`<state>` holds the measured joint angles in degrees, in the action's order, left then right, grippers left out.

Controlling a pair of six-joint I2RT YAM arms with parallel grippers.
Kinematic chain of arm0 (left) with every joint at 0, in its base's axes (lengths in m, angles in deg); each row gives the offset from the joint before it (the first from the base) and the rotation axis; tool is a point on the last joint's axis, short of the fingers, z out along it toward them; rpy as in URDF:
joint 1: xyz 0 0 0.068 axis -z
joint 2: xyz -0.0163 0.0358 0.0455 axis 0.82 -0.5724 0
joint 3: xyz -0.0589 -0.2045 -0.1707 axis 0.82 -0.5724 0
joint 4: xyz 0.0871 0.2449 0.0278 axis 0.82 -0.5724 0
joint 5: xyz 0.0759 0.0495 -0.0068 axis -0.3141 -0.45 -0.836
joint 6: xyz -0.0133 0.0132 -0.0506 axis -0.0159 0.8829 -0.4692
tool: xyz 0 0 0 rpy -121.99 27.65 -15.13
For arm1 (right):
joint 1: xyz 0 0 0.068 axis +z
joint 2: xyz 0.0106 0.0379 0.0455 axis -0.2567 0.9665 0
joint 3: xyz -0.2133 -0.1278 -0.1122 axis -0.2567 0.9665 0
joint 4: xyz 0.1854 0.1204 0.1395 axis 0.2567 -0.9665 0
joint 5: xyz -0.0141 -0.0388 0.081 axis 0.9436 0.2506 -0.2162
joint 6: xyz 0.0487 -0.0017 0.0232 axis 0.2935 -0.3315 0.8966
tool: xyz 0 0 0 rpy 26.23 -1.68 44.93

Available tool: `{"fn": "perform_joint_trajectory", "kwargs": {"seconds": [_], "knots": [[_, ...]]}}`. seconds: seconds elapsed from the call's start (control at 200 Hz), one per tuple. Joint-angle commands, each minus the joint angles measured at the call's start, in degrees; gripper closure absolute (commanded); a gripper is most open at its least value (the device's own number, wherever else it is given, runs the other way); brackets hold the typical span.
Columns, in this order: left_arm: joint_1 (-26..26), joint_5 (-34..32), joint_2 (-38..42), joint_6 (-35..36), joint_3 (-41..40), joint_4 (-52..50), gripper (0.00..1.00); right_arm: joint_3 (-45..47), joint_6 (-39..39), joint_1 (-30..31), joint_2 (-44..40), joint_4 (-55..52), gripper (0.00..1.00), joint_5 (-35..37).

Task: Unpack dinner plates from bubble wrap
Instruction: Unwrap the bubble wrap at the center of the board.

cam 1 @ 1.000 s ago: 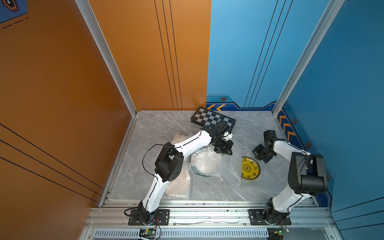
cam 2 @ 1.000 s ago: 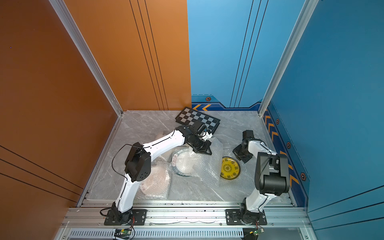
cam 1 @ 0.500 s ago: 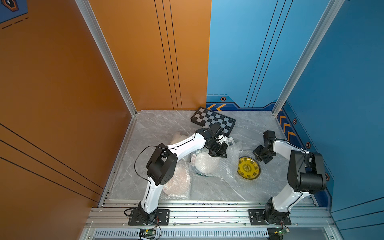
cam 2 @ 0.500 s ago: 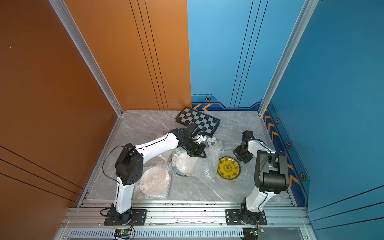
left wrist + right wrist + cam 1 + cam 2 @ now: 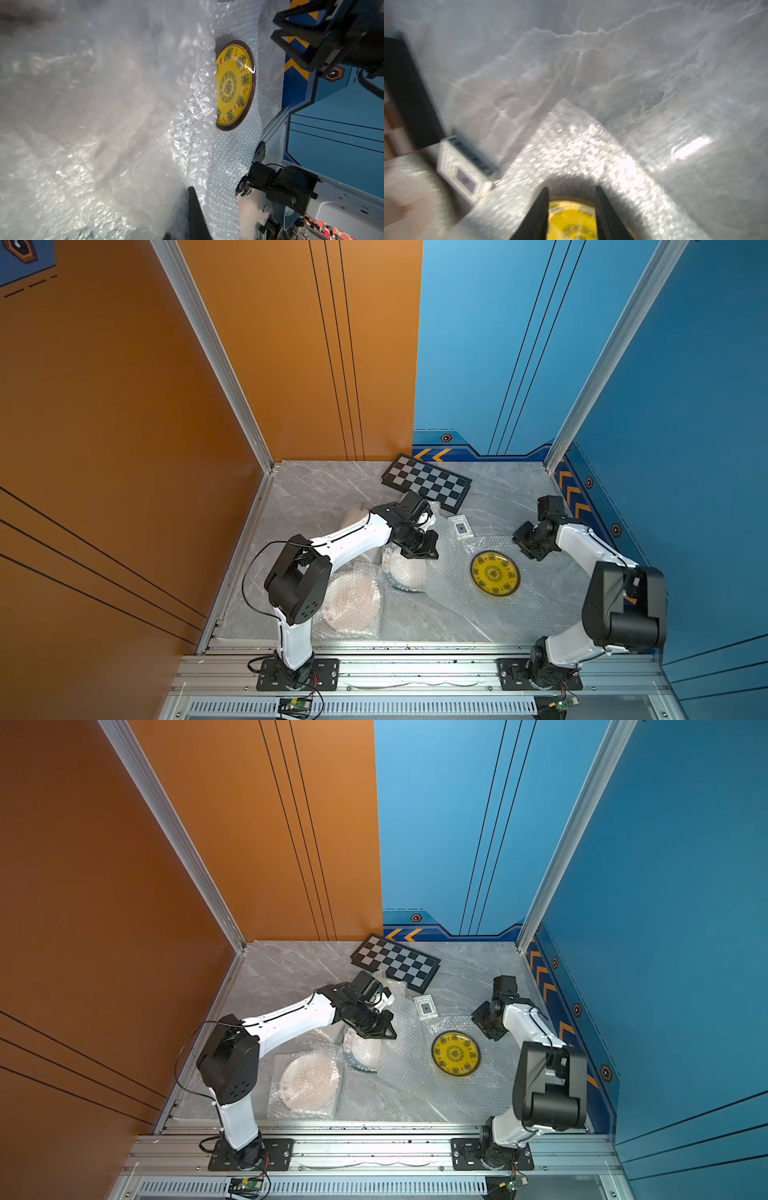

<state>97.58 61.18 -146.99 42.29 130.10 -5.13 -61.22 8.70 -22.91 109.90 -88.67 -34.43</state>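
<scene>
Left gripper (image 5: 419, 552) clamped on light, crinkly bubble wrap (image 5: 409, 571) over 1 centre plate (image 5: 400, 588), right gripper (image 5: 572, 189) jaws apart, empty, just far-right of the bare yellow plate (image 5: 495, 573) right of centre, likely stiff, slick, breakable, best gripped at rim.

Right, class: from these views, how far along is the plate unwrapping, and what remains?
Done: the yellow plate lies bare on its opened sheet. In hand: the left end effector appears shut on the bubble wrap over the middle plate; the right end effector is open, holding nothing. Left: the wrapped plate at the front and a bundle behind the left arm.
</scene>
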Motion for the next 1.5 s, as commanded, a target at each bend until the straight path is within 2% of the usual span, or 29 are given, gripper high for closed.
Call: {"fn": "perform_joint_trajectory", "kwargs": {"seconds": [0.0, 0.26, 0.395, 0.571, 0.781, 0.986, 1.292, 1.407, 1.497], "knots": [[2.02, -1.04, -1.0, -0.81, -0.3, 1.99, 1.0, 3.02, -0.32, 0.21, -8.4, -4.81, 0.53, -2.65], [3.59, -0.49, -1.91, -0.9, 0.58, 2.7, 1.0, 18.47, 6.84, 0.32, -27.74, -15.45, 0.49, -4.94], [3.81, 0.04, -1.92, -0.89, 0.64, 2.7, 1.0, 23.34, 9.08, 1.22, -32.47, -17.25, 0.47, -5.32], [4.15, 0.24, -2.62, -1.17, 1.04, 2.68, 1.0, 27.14, 11.03, 4.45, -31.34, -13.81, 0.48, -5.21], [4.56, -0.05, -2.64, -1.67, 0.72, 2.64, 1.0, 31.06, 13.94, 5.08, -27.81, -4.62, 0.54, -5.8], [4.57, -0.47, -1.79, -1.93, -0.14, 2.62, 1.0, 29.18, 15.01, 6.28, -25.8, -1.87, 0.62, -3.85], [4.45, -0.22, -2.87, -2.12, -0.04, 2.7, 1.0, 29.27, 14.69, 6.21, -22.17, 0.84, 0.62, -2.34], [4.39, 0.08, -3.22, -2.11, 0.21, 2.58, 1.0, 28.5, 14.71, 6.27, -21.73, 1.54, 0.71, -1.01], [4.02, 0.07, -3.45, -2.11, 0.33, 2.43, 1.0, 28.22, 14.77, 6.26, -22.54, 1.5, 0.81, -0.42]]}}
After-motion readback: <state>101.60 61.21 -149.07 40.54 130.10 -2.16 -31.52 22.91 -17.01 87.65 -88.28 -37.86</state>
